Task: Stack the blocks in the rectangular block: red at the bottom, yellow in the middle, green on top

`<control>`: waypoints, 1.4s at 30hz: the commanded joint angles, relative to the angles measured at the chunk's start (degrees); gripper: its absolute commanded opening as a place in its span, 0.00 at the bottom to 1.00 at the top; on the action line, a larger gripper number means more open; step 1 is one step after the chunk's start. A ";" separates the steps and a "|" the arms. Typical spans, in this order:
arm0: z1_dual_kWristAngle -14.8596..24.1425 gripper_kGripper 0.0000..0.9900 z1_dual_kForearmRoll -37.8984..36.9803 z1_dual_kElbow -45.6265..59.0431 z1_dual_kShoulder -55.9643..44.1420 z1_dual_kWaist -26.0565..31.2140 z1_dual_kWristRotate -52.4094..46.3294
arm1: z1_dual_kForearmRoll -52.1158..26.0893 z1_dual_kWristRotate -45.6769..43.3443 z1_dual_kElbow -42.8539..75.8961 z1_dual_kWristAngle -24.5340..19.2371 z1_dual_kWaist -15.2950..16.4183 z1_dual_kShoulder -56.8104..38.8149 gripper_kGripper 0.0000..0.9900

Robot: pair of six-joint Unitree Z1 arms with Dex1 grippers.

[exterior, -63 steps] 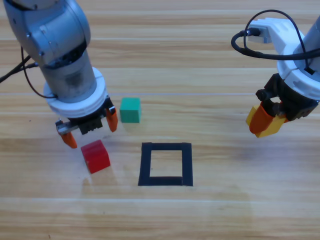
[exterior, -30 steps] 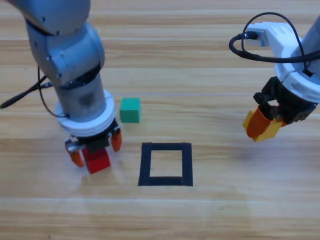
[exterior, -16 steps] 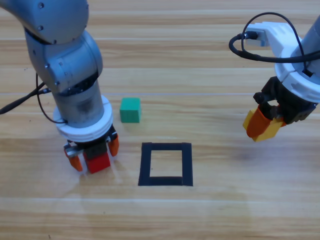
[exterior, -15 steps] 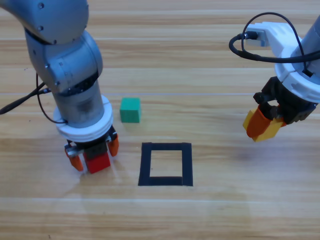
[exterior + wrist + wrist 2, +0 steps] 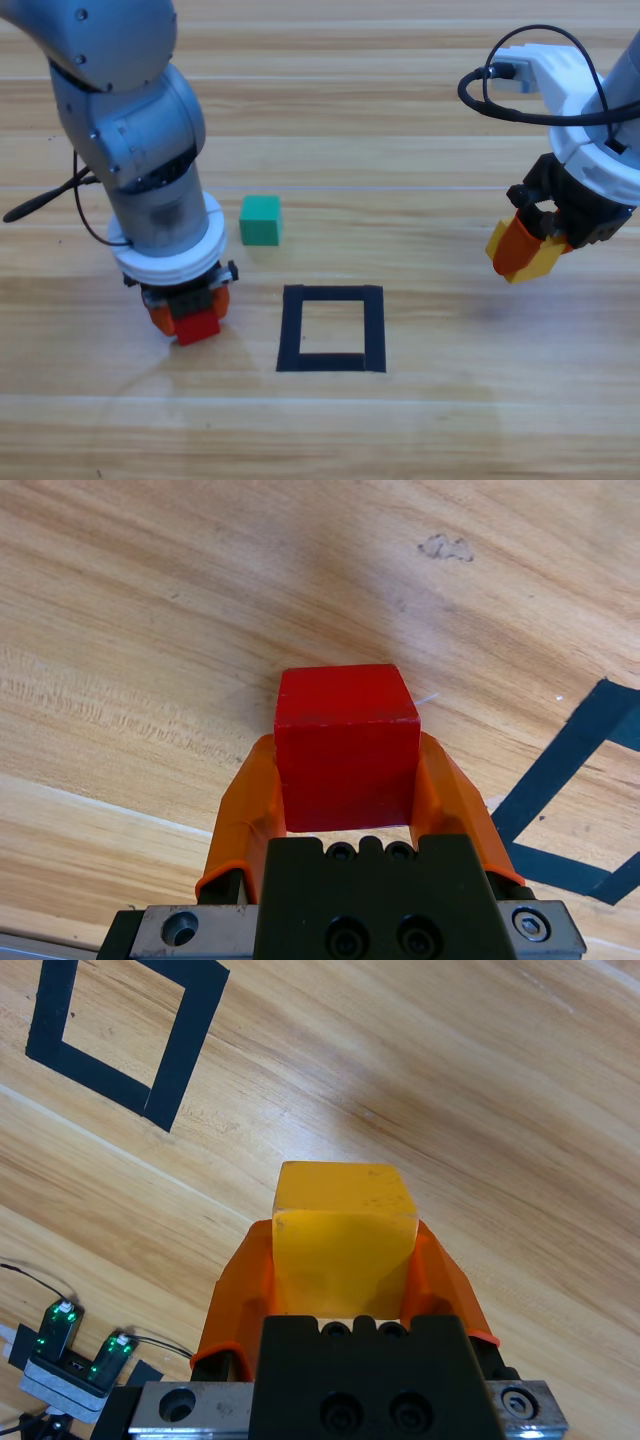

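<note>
The red cube (image 5: 197,326) (image 5: 345,745) rests on the table left of the black tape square (image 5: 331,328) (image 5: 570,790). My left gripper (image 5: 190,318) (image 5: 345,795) is shut on it, an orange jaw against each side. The green cube (image 5: 260,220) lies behind the square, just right of the left arm. At the right, clear of the table, my right gripper (image 5: 527,252) (image 5: 343,1265) is shut on the yellow cube (image 5: 540,257) (image 5: 343,1235). In the right wrist view the tape square (image 5: 125,1030) lies far off at upper left.
A small black device with green lights (image 5: 80,1355) and thin wires lies at the table edge in the right wrist view. Black cables loop at the right arm (image 5: 520,100) and trail from the left arm (image 5: 40,205).
My left gripper came down around the red cube and its jaws closed onto it. The right arm, with the yellow cube, shifted only slightly early on, then held still.
</note>
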 commanded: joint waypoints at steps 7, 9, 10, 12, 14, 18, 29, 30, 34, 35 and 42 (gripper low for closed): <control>-0.19 0.20 1.07 -4.75 3.96 -1.16 5.85 | -1.51 0.35 2.10 -1.14 -1.20 1.72 0.00; -0.28 0.20 1.77 -6.24 4.92 -1.25 6.47 | -1.51 0.44 2.19 -1.31 -1.20 1.54 0.00; -0.28 0.20 2.04 -6.59 5.01 -1.25 6.47 | -1.51 0.44 2.27 -1.31 -1.20 1.54 0.00; -0.46 0.20 2.13 -7.03 4.92 -1.25 7.61 | -1.51 0.44 2.45 -1.40 -1.20 1.45 0.00; -0.63 0.20 2.13 -6.50 4.13 -1.25 7.70 | -1.51 0.44 2.54 -1.49 -1.20 1.36 0.00; -1.07 0.22 2.39 -6.94 4.40 -1.25 8.14 | -1.51 0.52 2.54 -1.49 -1.20 1.19 0.00; -2.83 0.21 2.39 -7.91 4.57 -1.25 12.62 | -1.51 0.61 2.63 -1.75 -1.20 1.19 0.00; -2.92 0.21 2.39 -8.17 4.57 -1.34 12.88 | -1.51 0.70 2.63 -1.75 -1.20 1.19 0.00; -2.48 0.22 6.08 -13.18 6.86 -2.83 14.12 | -1.51 0.79 2.63 -1.93 -1.20 1.36 0.00; -2.57 0.22 6.34 -13.62 7.12 -3.01 14.47 | -1.51 0.79 2.63 -1.93 -1.20 1.36 0.00; -2.92 0.12 8.01 -14.68 8.17 -3.18 15.26 | -1.69 0.79 2.80 -1.93 -1.20 1.28 0.00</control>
